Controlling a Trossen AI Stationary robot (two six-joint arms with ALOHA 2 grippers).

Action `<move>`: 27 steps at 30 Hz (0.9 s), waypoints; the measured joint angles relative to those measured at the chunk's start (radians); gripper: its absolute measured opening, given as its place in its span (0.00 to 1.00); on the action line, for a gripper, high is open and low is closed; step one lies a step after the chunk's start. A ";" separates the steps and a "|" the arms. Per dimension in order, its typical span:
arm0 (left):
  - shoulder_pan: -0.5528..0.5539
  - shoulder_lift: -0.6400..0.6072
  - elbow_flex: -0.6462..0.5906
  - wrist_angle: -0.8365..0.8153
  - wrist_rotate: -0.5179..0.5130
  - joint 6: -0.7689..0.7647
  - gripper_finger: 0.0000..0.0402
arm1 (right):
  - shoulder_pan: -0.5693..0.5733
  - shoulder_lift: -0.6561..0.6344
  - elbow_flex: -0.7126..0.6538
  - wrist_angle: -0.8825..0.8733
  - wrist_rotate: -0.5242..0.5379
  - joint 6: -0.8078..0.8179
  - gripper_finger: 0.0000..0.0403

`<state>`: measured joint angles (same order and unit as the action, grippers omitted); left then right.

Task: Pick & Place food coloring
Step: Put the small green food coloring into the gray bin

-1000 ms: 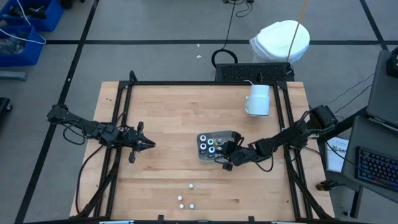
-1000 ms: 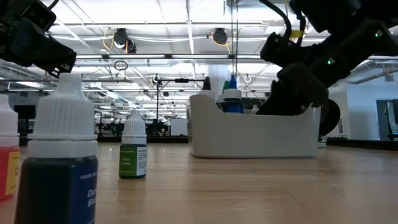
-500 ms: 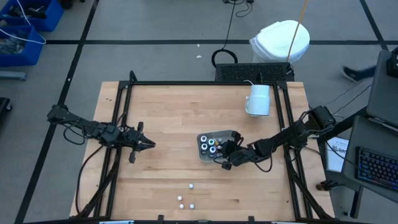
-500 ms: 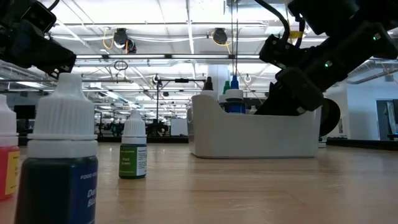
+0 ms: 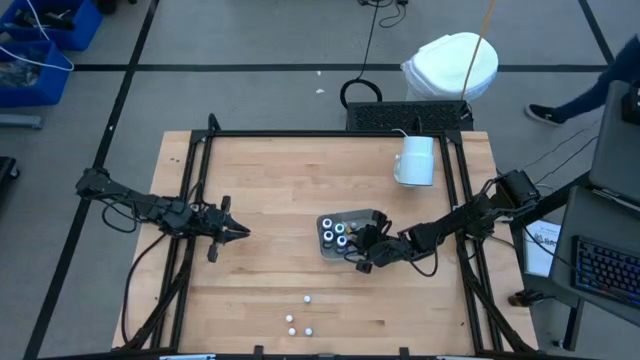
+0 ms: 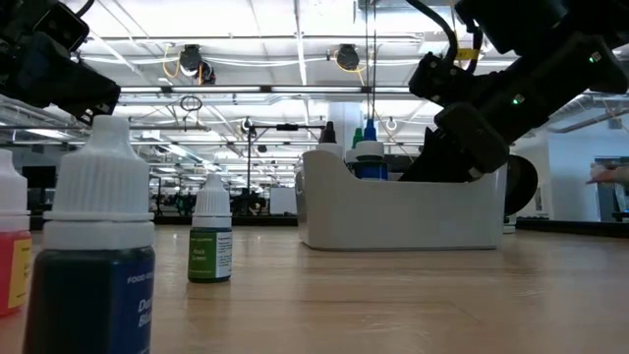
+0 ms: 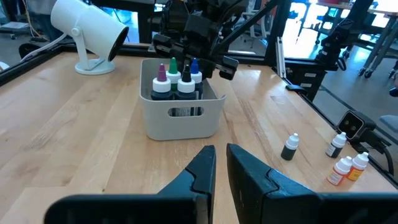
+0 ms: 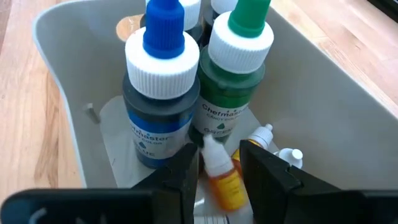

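In the high view the right gripper [image 5: 362,250] sits just right of frame centre, reaching over the right end of the small pale bin [image 5: 348,232] on the wooden table [image 5: 280,180]. Its wrist view looks down into the bin [image 8: 336,106]: a small orange bottle [image 8: 222,171] with a white cap stands between the two dark fingers [image 8: 177,177], which lie close beside it — whether they press on it or have let go I cannot tell. Behind it stand a blue-tipped bottle [image 8: 158,93] and a green-tipped bottle [image 8: 233,81], touching side by side, and two more tiny white-capped bottles [image 8: 283,155] lie on the bin floor.

The left gripper [image 5: 238,232] hovers left of centre, well apart from the bin, its fingers [image 7: 202,171] near together with only a narrow slit and nothing between them. Its wrist view shows four tall bottles upright in the bin [image 7: 180,121], and four small bottles [image 7: 290,147] on the table at the right of the frame.

In the high view four white caps [image 5: 299,322] show at lower centre. The low view has a dark blue bottle [image 6: 95,246] at far left and a green one [image 6: 209,243] farther back — both upright. A white lamp-like cylinder on a stand is upper right of the table.
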<state>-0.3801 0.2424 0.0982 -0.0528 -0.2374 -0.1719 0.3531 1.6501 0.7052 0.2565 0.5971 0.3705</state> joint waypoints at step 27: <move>0.000 0.000 0.000 -0.001 0.000 -0.056 0.12 | 0.211 -0.698 -0.378 0.318 -0.101 -0.260 0.01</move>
<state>-0.3803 0.2424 0.0982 -0.0539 -0.2378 -0.2283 0.5638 0.9525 0.3276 0.5747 0.4961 0.1101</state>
